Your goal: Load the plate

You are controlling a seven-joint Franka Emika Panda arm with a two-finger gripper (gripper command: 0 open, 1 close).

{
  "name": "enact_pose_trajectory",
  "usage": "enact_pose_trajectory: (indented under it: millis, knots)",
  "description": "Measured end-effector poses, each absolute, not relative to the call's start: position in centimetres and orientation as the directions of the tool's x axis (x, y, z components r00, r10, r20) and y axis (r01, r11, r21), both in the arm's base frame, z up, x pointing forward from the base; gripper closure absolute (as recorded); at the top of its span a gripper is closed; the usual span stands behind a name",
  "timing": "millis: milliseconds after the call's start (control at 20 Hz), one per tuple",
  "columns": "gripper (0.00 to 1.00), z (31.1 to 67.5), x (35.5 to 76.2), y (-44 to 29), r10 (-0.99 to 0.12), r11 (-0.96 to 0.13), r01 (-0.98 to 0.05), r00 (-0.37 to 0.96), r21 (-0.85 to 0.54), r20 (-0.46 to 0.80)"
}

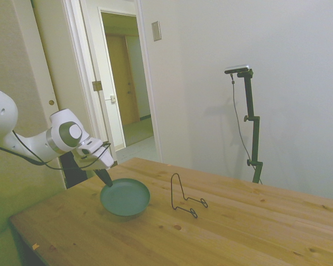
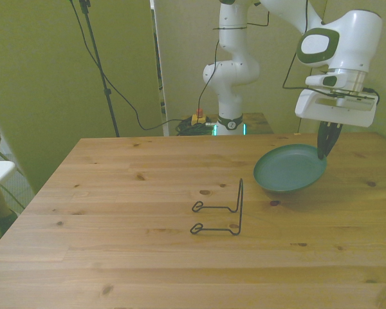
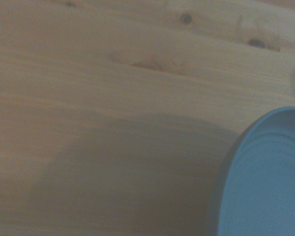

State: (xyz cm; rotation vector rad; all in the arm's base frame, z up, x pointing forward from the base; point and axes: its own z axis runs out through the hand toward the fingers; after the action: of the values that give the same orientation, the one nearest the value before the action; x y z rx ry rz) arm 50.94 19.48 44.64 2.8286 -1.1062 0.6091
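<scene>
The dark green plate (image 1: 125, 197) (image 2: 289, 168) hangs tilted just above the wooden table, and its shadow falls on the wood beneath it. My gripper (image 1: 106, 179) (image 2: 323, 152) is shut on the plate's rim, on the edge nearest the arm. Part of the plate (image 3: 268, 182) shows in the wrist view as a blurred blue-green curve over the table boards.
A thin black wire stand (image 1: 186, 197) (image 2: 225, 209) sits upright on the table beside the plate, toward the table's middle. The table edge (image 1: 22, 221) lies close to the plate on the arm's side. An open doorway (image 1: 127, 83) is behind.
</scene>
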Motion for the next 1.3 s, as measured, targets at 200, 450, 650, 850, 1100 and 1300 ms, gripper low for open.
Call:
enact_pose_trajectory:
  millis: [200,450,650,850,1100,1300]
  knots:
    - [1.0,48.4,51.6,17.9,-0.649,-0.746,-0.648,0.655,-0.153,0.387]
    - [1.0,53.8,53.4,14.1,-0.656,-0.746,-0.629,0.634,-0.22,0.409]
    - [1.0,56.7,54.8,10.9,-0.664,-0.74,-0.622,0.618,-0.255,0.421]
    - [1.0,59.1,55.6,9.2,-0.682,-0.73,-0.606,0.617,-0.317,0.392]
    - [1.0,60.7,56.2,5.0,-0.722,-0.689,-0.596,0.613,-0.413,0.319]
    - [1.0,61.2,56.1,2.6,-0.739,-0.672,-0.611,0.589,-0.42,0.326]
